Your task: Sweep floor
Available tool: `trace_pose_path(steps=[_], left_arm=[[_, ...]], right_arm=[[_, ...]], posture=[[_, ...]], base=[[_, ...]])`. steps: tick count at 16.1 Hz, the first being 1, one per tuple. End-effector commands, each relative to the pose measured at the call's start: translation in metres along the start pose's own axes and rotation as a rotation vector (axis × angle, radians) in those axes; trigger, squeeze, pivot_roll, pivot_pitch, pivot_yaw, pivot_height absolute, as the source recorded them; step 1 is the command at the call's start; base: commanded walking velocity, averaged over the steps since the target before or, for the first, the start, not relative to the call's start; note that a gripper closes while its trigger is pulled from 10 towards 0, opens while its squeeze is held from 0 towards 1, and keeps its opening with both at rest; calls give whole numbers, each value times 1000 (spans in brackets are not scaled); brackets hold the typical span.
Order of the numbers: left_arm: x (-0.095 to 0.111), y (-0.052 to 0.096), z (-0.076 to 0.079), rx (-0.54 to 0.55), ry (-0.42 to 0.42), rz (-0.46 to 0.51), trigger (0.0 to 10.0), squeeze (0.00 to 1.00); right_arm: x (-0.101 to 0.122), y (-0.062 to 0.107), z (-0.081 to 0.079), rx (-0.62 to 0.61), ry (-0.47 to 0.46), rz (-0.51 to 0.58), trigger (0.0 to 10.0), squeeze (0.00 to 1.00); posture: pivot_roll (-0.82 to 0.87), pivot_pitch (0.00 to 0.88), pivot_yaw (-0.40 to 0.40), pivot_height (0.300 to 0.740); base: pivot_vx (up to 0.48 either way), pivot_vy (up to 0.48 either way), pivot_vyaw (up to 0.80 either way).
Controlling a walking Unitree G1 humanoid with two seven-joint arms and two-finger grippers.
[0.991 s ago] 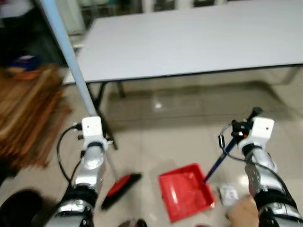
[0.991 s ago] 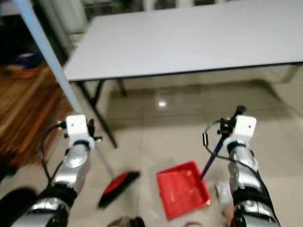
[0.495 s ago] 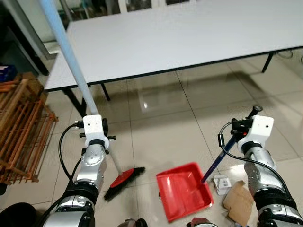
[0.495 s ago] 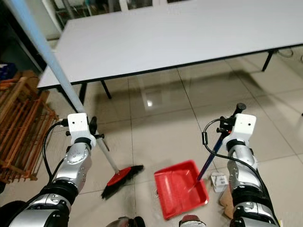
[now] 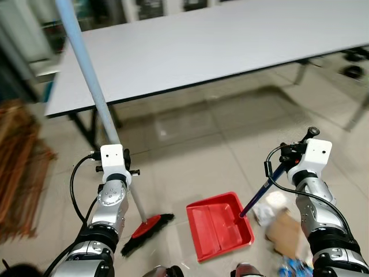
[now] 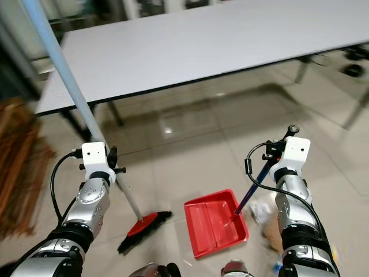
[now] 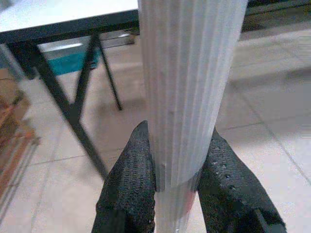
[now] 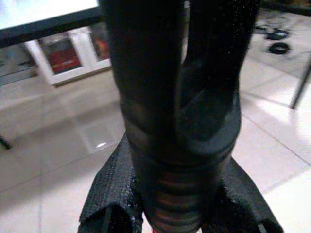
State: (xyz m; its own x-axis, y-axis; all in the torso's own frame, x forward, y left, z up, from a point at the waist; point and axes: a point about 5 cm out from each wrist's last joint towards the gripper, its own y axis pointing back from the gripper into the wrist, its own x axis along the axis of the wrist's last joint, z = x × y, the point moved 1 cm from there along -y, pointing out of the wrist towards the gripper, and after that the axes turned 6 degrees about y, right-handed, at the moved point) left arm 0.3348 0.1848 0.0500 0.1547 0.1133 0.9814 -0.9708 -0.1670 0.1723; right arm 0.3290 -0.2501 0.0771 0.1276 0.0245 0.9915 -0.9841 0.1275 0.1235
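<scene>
Glossy beige tile floor (image 5: pixel 196 144), light glare on it. Long white table (image 5: pixel 219 46) with black legs. Blurred wooden rack (image 5: pixel 17 167) at left.

Both arms raised in front of the body, each hand clamped around a handle.

The left hand (image 7: pixel 176 187) grips the pale ribbed broom pole (image 7: pixel 189 92), its black textured fingers (image 7: pixel 130 187) pressed against either side of the pole; the silver left arm rises from the lower left, wrist bent upward. The right hand (image 8: pixel 177 194) is closed around the dark dustpan handle (image 8: pixel 170 111), the silver right arm bent at the elbow with the wrist upright.
</scene>
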Motion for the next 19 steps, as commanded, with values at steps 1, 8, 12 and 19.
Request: trace_pose_path(steps=[1, 8, 12, 19], left_arm=[[10, -4, -5, 2, 6, 39, 10000, 0], [7, -3, -6, -12, 5, 20, 10000, 0], [5, -3, -8, 0, 10, 10, 10000, 0], [2, -2, -7, 4, 4, 8, 10000, 0]], right_arm=[[11, -3, -3, 5, -8, 36, 10000, 0], [11, -2, 0, 0, 1, 40, 10000, 0], [11, -1, 0, -3, 5, 37, 10000, 0], [10, -1, -1, -3, 8, 35, 10000, 0]], posture=[[-278, 67, 130, 740], [-283, 73, 129, 740], [-282, 76, 129, 740], [-282, 74, 130, 740]], base=[[0, 0, -800], [262, 0, -343], [442, 0, 0], [49, 0, 0]])
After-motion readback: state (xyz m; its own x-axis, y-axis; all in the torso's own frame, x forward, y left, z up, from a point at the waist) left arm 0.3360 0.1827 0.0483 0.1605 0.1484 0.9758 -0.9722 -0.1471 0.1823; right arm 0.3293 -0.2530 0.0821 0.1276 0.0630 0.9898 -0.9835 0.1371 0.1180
